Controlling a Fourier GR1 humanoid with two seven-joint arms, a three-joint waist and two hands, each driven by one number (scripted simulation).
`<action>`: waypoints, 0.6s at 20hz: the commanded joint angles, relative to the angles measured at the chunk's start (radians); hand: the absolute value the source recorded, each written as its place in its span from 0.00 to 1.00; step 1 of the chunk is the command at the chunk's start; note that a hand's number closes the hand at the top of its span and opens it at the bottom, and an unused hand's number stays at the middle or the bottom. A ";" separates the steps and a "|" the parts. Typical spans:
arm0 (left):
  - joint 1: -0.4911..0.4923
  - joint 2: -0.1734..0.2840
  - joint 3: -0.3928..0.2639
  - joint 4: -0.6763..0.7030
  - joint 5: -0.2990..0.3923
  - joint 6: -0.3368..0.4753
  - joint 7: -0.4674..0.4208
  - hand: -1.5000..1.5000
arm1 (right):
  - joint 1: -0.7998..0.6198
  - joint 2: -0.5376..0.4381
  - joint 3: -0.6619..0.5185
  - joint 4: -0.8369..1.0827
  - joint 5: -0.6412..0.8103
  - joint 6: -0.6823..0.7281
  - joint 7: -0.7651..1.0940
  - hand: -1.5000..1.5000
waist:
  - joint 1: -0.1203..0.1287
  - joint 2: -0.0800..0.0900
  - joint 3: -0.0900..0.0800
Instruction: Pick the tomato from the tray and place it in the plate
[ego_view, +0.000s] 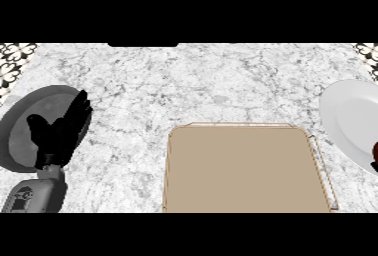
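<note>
The tomato barely shows at the plate edge and could roll off. The left hand rests open, holding nothing; the tray sits bare.

The left hand shows near the counter's left edge, black, held open with its fingers straight and pointing up toward the far edge and its thumb spread out to the left side. Below it the grey left forearm rises from the lower edge of the view, close to the counter's near left corner, and meets the hand at the wrist. At the right edge only a small dark sliver shows, too little to tell whether it is part of the right hand.
</note>
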 joint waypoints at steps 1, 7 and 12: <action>0.046 -0.019 -0.025 -0.041 -0.012 -0.012 -0.030 0.50 | -0.141 -0.050 -0.057 0.290 0.011 -0.004 -0.068 1.00 | 0.018 0.002 0.001; -0.007 0.006 0.007 0.043 -0.008 -0.039 -0.030 0.50 | -0.345 -0.159 -0.045 0.705 0.109 -0.019 -0.268 1.00 | 0.025 0.008 0.002; -0.016 -0.030 -0.020 0.001 -0.026 -0.010 -0.015 0.50 | -0.438 -0.215 0.029 0.945 0.217 0.002 -0.342 1.00 | 0.035 0.009 0.003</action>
